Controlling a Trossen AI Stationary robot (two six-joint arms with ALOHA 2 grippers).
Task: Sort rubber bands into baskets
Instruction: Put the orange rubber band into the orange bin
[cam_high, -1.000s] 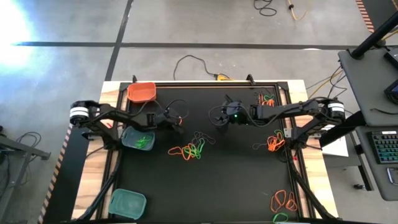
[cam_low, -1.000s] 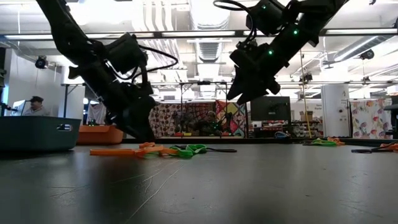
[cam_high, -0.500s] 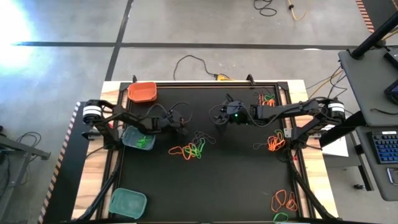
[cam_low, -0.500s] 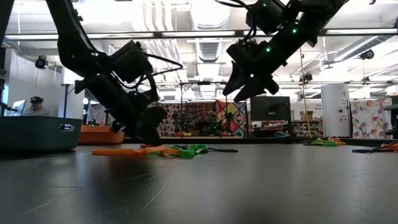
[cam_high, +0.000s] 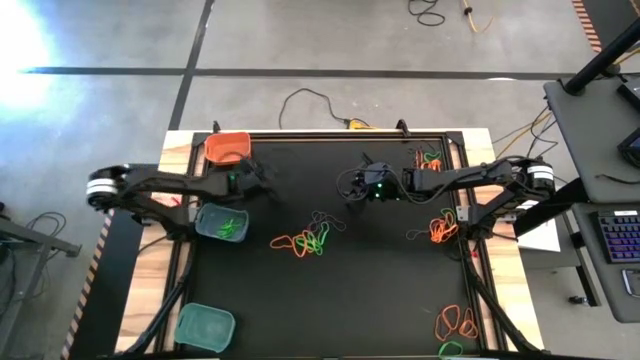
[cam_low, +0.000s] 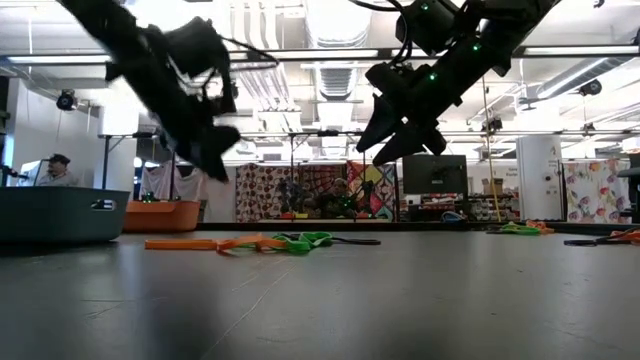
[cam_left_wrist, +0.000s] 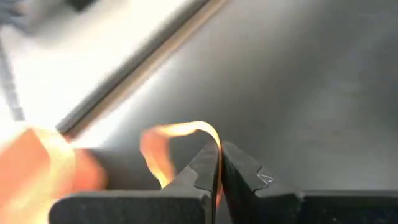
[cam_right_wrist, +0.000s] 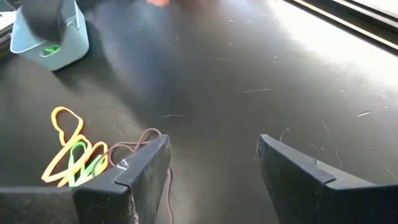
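A second ago the left gripper (cam_high: 262, 176) was down by the central tangle; now it has pulled back and up toward the far-left corner, close to the orange basket (cam_high: 228, 148). Its jaws are pinched tight on an orange rubber band (cam_left_wrist: 186, 134), which loops up limp from between the fingers. The right gripper (cam_high: 357, 188) hangs over the far middle of the black table (cam_high: 380, 290), jaws spread wide and holding nothing.

The rest of the bands lie scattered: a mixed orange, green and black tangle (cam_high: 305, 240) mid-table, an orange cluster (cam_high: 440, 228) to the right, more at the near-right corner (cam_high: 456, 322). The teal basket (cam_high: 221, 222) at the left edge already has green bands in it; another teal basket (cam_high: 206, 326) sits near-left.

These loops look featherlight and floppy, likely to snag on their neighbours, so I'd pinch a single strand at a free outer edge of the tangle.
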